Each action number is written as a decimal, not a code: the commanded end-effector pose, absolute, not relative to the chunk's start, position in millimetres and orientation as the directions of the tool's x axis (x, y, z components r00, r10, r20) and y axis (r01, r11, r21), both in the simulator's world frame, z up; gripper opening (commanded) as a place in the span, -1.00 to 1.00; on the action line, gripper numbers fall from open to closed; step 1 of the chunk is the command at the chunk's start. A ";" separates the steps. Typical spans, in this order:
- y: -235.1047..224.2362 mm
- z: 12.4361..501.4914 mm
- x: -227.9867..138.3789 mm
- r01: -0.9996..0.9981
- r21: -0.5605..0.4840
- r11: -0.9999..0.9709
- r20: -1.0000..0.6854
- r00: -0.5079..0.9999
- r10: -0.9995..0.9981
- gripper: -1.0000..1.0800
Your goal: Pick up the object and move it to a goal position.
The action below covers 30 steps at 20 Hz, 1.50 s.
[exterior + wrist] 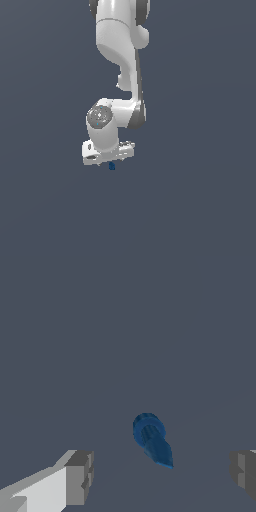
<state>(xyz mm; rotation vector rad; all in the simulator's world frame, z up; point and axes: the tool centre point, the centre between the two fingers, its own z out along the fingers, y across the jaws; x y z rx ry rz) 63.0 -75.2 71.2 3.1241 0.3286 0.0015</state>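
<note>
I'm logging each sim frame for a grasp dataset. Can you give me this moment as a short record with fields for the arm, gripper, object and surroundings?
arm: white Panda arm, reaching down from the top of the exterior view
gripper: gripper open, fingers spread wide apart
object: small dark blue object, rounded at one end, tapering at the other
object vs gripper: lies between the fingers, touching neither
grasp: not yet made
surface: plain dark grey ground
goal marker: none visible

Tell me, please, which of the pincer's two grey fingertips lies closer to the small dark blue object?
Neither clearly: the small dark blue tapered lump sits roughly midway between the grey fingertips of the open white pincer, touching neither.
</note>
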 end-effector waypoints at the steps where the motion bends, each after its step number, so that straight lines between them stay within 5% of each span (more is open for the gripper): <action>1: -75.3 56.7 62.1 0.209 0.000 -0.978 0.000 0.978 0.209 0.92; 9: -75.3 42.3 63.6 0.210 0.000 -0.978 0.000 0.978 0.210 0.92; 10: -75.3 42.3 63.6 0.210 0.000 -0.978 0.000 0.978 0.210 -1.00; 30: -51.4 75.7 73.8 0.210 0.000 -0.978 0.000 0.978 0.210 -1.00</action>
